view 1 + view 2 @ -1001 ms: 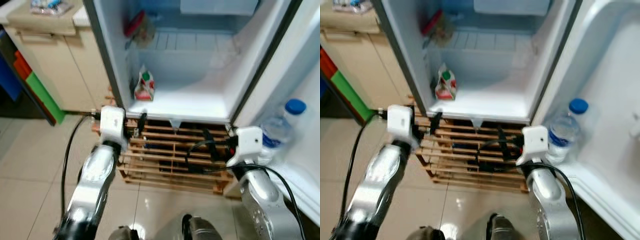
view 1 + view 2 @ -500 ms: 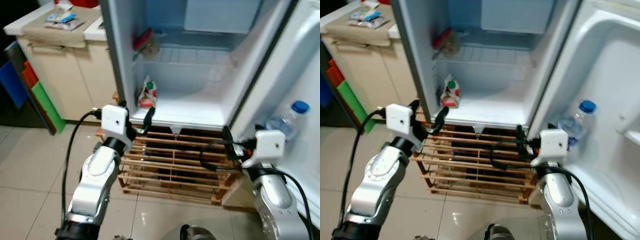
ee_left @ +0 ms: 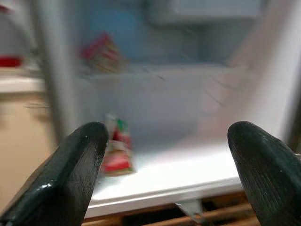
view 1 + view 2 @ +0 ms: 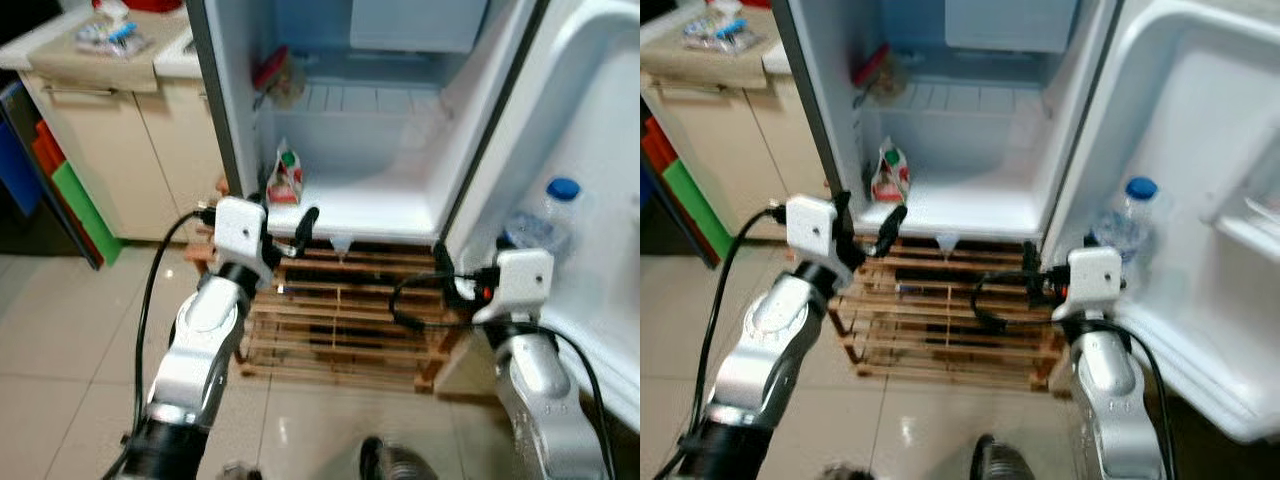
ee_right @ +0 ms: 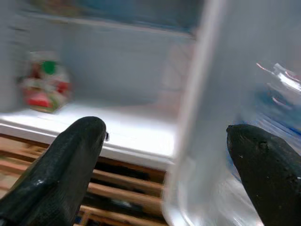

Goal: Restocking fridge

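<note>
Small fridge (image 4: pixel 400 215) stands open on a wooden slatted pallet (image 4: pixel 340 320), door (image 4: pixel 1200 200) swung out toward 3 o'clock. Red-and-white carton with a green cap (image 4: pixel 286 176) sits upright on the fridge floor at the 9 o'clock side, near the front lip; the left wrist view shows it too (image 3: pixel 116 150) (blurred). A red-lidded item (image 4: pixel 272 72) lies on the upper shelf at about 11 o'clock, too blurred to name. Pale box-like compartment (image 4: pixel 418 12) at 12 o'clock, top of the cavity.

Water bottle with a blue cap (image 4: pixel 545 215) stands upright in the door's lower rack, at 3 o'clock from the cavity.

Left gripper (image 4: pixel 290 240) hovers in front of the fridge's lower lip, at 7 o'clock from the carton, near it but apart; fingers (image 3: pixel 66 174) spread wide, holding nothing. Right gripper (image 4: pixel 448 285) hangs just below the lower corner where door meets body, at 9 o'clock from the bottle and near it; its fingers (image 5: pixel 61 165) also spread apart and empty (wrist view shows the door edge between them, bottle blurred behind).

Cream cabinet (image 4: pixel 110 150) at 9 o'clock of the fridge, with packets (image 4: pixel 105 32) lying on its countertop. Blue, red and green panels (image 4: pixel 55 170) lean at its outer side. Tiled floor (image 4: pixel 70 340) beneath.
</note>
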{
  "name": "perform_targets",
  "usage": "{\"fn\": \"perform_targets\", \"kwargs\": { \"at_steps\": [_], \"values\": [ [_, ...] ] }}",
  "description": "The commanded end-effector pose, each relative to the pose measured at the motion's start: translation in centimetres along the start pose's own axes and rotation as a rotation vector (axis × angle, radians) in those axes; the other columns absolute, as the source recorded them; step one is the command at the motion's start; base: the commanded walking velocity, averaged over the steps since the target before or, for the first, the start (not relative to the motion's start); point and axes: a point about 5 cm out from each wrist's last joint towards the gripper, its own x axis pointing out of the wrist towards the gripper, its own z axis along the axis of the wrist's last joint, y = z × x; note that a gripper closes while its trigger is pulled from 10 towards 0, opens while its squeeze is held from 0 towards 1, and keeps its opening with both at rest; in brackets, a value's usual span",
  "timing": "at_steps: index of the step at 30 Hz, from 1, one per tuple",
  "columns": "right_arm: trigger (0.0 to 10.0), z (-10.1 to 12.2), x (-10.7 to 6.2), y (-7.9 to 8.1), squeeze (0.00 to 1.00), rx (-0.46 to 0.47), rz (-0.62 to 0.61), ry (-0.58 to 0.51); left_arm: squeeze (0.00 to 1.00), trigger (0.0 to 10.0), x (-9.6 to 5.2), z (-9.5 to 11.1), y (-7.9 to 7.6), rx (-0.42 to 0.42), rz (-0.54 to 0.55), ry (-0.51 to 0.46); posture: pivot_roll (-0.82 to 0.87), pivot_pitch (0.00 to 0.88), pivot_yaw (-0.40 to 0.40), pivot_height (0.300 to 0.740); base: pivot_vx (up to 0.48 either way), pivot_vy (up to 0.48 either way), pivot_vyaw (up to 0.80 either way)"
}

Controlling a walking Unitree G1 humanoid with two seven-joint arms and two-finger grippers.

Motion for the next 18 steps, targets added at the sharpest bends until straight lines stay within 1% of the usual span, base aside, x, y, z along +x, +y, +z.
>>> {"fn": "perform_targets", "kwargs": {
  "at_steps": [1,12,16,18],
  "values": [
    [10.0,0.0,0.1,0.2,0.00,-0.018,0.006,-0.006,0.00,10.0,0.1,-0.1,0.0,-0.003,-0.002,-0.001,-0.17,0.000,0.026,0.740,0.000,0.000,-0.52],
    [10.0,-0.4,-0.4,0.0,0.00,-0.027,0.030,0.018,0.00,10.0,0.1,-0.7,-0.1,-0.026,0.012,0.014,-0.19,0.000,0.017,0.740,0.000,0.000,-0.74],
    [10.0,-0.5,-0.8,0.1,0.00,-0.041,0.052,0.027,0.00,10.0,0.0,-0.8,-0.3,-0.025,0.013,0.014,-0.19,0.001,0.016,0.740,0.000,0.000,0.00],
    [10.0,-0.8,-1.3,-0.2,0.00,-0.043,0.057,0.041,0.00,10.0,-0.1,-1.0,-0.4,-0.023,0.024,0.020,-0.20,0.008,0.016,0.740,0.000,0.000,0.00]
  ]
}}
